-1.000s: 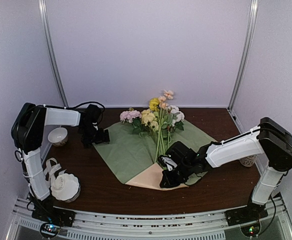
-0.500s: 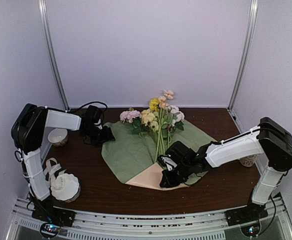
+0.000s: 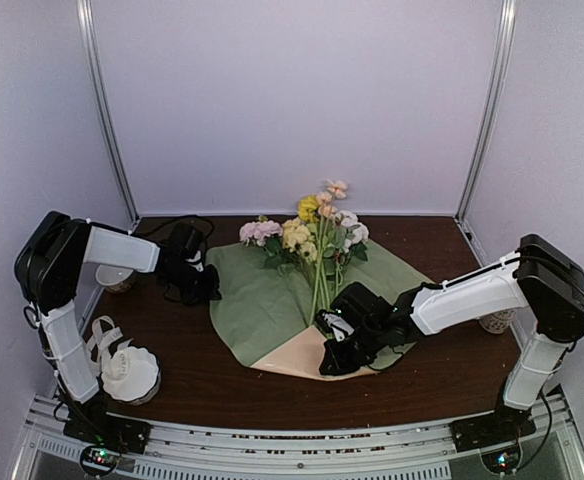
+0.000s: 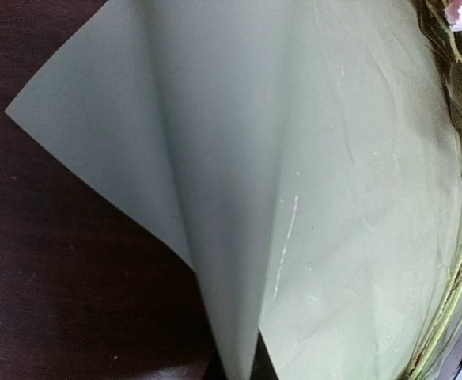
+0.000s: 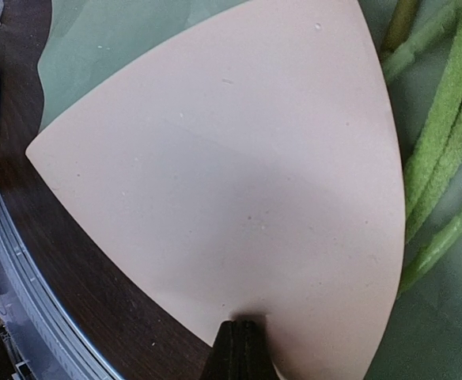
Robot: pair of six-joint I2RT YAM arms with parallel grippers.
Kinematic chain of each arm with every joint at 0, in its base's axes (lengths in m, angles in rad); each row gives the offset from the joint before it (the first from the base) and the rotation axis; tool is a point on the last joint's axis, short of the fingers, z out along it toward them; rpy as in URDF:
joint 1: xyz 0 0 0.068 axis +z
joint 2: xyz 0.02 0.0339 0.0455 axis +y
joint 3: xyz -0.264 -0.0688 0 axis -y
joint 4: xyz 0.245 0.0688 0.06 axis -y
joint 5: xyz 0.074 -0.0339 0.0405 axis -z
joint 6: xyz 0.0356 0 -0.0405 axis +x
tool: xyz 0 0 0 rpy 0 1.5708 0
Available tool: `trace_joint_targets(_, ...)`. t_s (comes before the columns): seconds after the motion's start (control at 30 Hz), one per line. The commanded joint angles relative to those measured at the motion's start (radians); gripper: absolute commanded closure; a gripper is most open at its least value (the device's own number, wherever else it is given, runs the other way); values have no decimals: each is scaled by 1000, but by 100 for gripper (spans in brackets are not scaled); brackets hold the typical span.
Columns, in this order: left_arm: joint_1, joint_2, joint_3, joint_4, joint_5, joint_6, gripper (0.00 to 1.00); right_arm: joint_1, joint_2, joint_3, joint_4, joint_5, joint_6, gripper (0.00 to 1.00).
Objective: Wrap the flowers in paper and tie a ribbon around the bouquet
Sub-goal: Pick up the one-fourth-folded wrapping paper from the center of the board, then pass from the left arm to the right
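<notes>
Top view: we're at the wrapping stage, nowhere near tying yet. The flowers (image 3: pixel 317 245) lie down the middle of the green paper (image 3: pixel 257 305), heads far. The left gripper (image 3: pixel 202 284) is at its left edge, the right gripper (image 3: pixel 330 358) at the near peach paper (image 3: pixel 290 360) corner.

Left wrist: jaws pinched tight on the lifted green edge.

Right wrist: jaws nipping the peach corner, stems (image 5: pixel 444 158) just to the right.

Next, I'd guess, both sides get folded over the stems, gently.

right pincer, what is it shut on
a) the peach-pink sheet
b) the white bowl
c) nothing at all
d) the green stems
a: in the right wrist view the right pincer is closed on the near edge of the peach-pink sheet, while the green stems lie free off to the side.
</notes>
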Motion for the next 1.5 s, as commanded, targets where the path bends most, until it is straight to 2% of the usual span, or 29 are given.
trace_joint_targets(0.0, -29, -46, 55, -44, -32, 49, 100, 0, 27, 4, -30, 37, -25, 100)
trace_joint_targets(0.2, -99, -103, 123, -109, -58, 89, 100, -3, 13, 0, -32, 29, -31, 100)
trace_joint_targets(0.37, -158, -98, 211, -129, -19, 101, 100, -6, 18, 10, -28, 17, -35, 100)
trace_joint_targets(0.63, -261, 35, 493, -209, 85, 159, 100, -10, 19, 9, -26, 14, -41, 100)
trace_joint_targets(1.0, -325, 206, 735, -211, 177, 140, 100, -17, 2, -24, 35, 1, -42, 100)
trace_joint_targets(1.47, -332, 348, 848, -155, 189, 62, 100, -28, -32, -56, 118, -22, -68, 100)
